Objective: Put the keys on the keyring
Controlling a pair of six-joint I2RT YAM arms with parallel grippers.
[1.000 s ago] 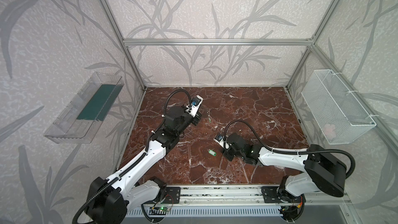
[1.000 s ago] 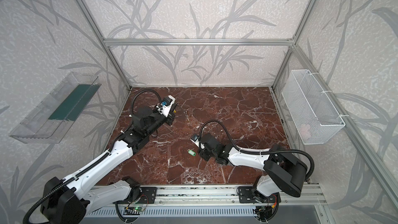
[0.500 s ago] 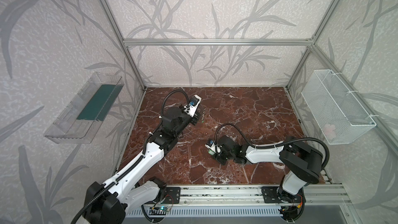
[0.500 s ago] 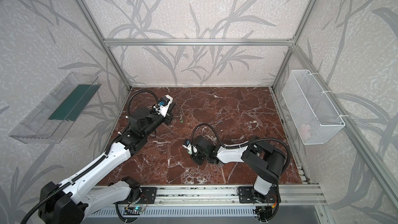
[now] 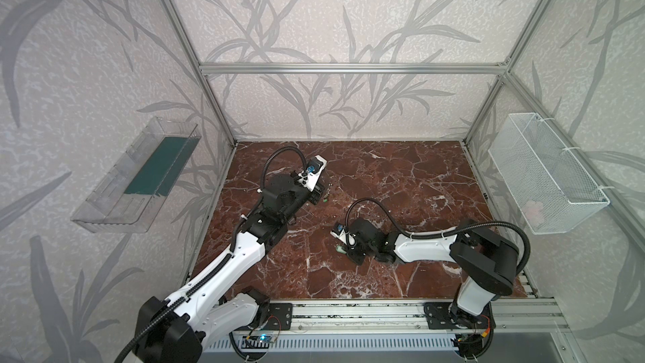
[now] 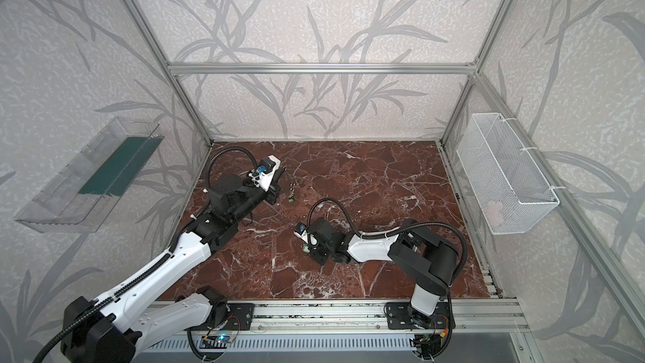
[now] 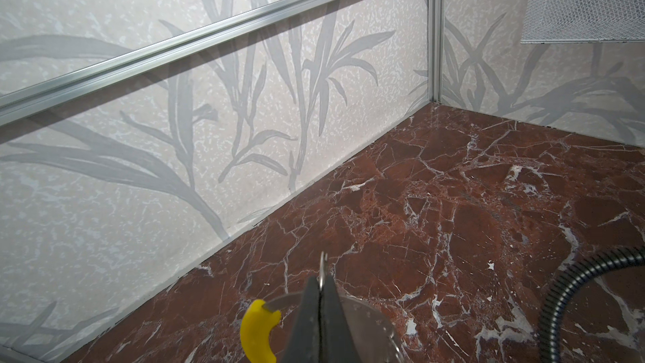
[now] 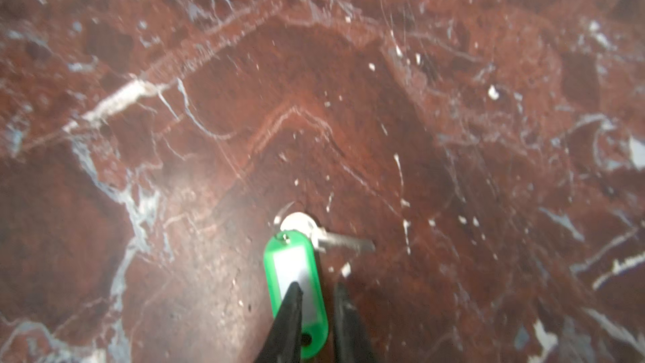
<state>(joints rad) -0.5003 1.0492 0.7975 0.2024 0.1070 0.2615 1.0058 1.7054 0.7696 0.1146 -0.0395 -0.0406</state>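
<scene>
My left gripper (image 7: 320, 282) is shut on the keyring (image 7: 363, 316), a flat grey metal band with a yellow sleeve (image 7: 258, 333), held just above the marble floor. In both top views a small green-tagged key (image 5: 325, 199) (image 6: 290, 199) hangs right beside the left gripper (image 5: 319, 193). A second key (image 8: 343, 240) lies flat on the floor with its green tag (image 8: 296, 274). My right gripper (image 8: 318, 295) is low over it, jaws a narrow gap apart. One finger covers the tag's label and the other is beside the tag's edge. The same tag (image 5: 339, 248) shows in a top view.
A clear plastic tray (image 5: 139, 176) hangs on the left wall and a white wire basket (image 5: 544, 176) on the right wall. The right arm's black cable (image 7: 576, 291) curves through the left wrist view. The back wall (image 7: 209, 134) is close to the left gripper.
The right arm has swung left and down over the key on the floor, and its jaws have narrowed around the green tag. The left arm has barely moved.
</scene>
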